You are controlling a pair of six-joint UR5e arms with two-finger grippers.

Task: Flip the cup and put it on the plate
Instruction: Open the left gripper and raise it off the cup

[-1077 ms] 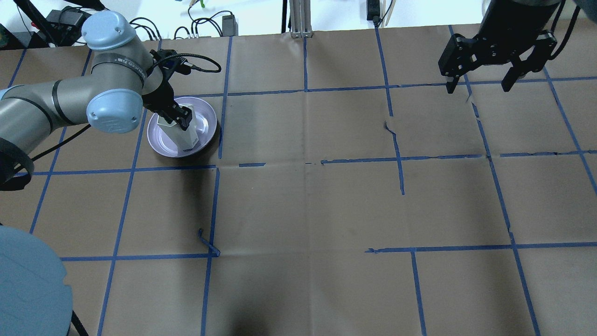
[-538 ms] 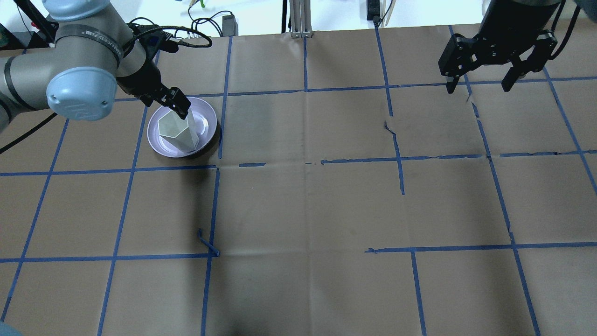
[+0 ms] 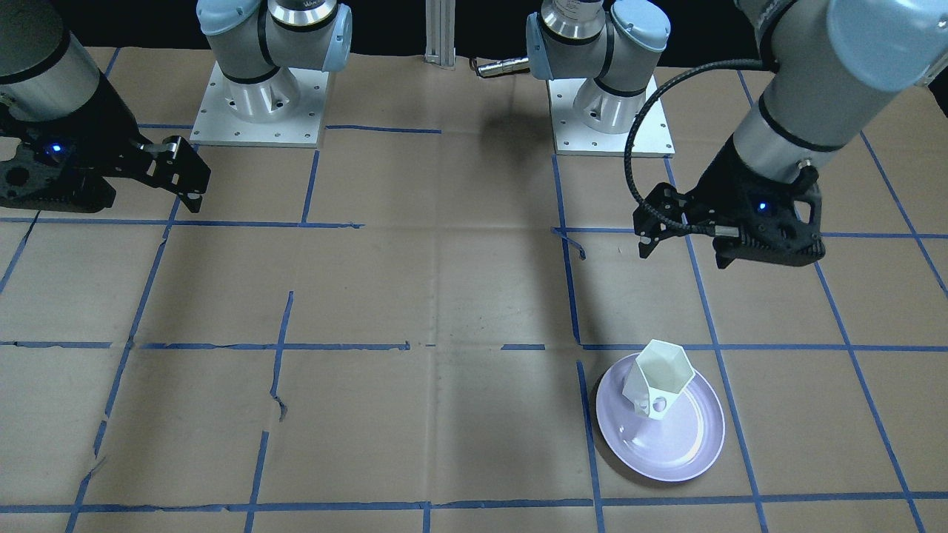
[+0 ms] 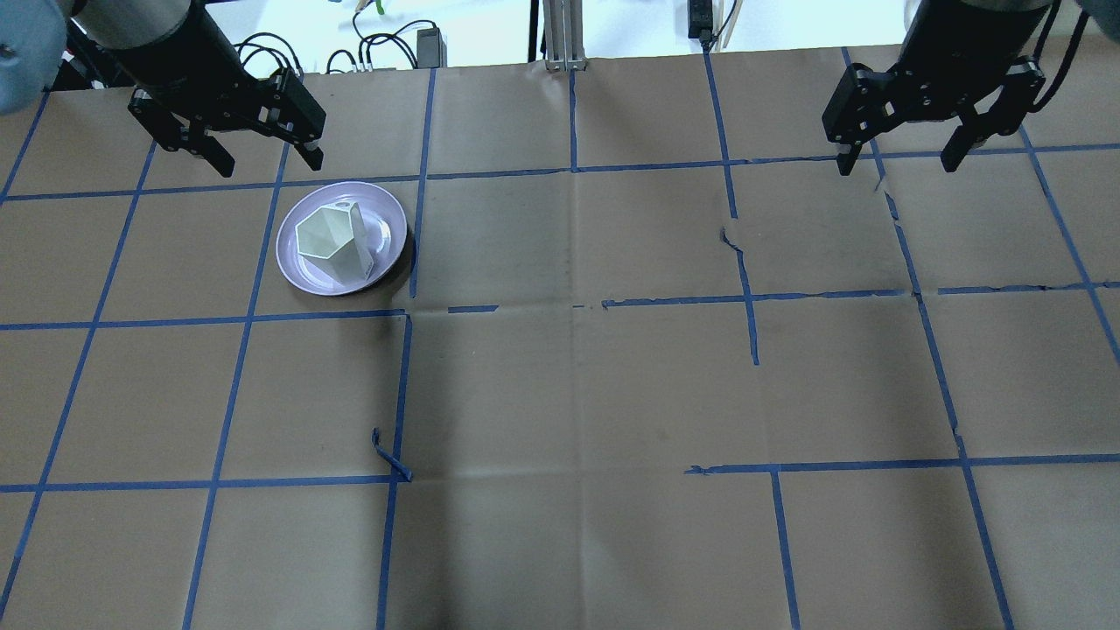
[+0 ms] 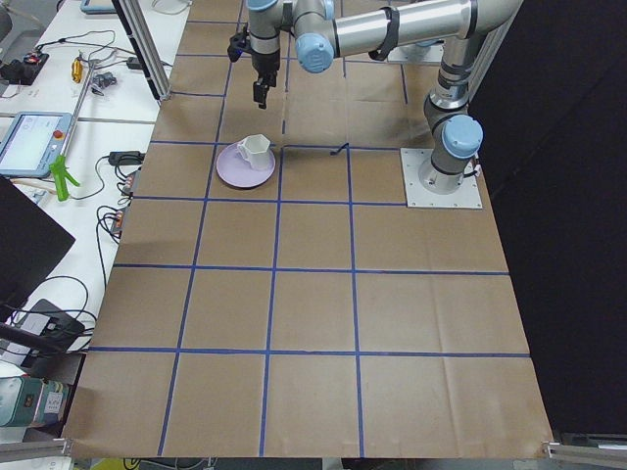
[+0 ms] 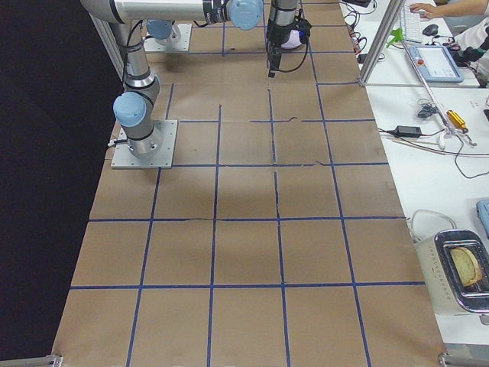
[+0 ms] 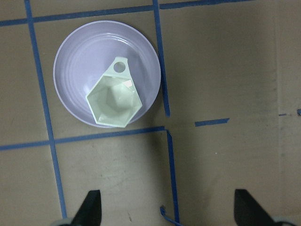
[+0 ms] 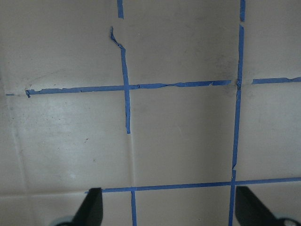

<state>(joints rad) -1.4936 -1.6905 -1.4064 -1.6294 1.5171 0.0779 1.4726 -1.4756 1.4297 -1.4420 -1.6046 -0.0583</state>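
Bright, even light from above, soft shadows all round
The plate (image 3: 666,455) catches a pale glare streak near its rim and drops a dark crescent shadow on the table (image 4: 560,394). Past the table's far edge the overhead view blows out white. Both wrist views look soft, and the right 1 is washed out.

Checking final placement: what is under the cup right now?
The cup stands mouth up on the plate, off to one side of its middle. Most of the plate's rim and surface show; the patch directly beneath the cup's base is covered.
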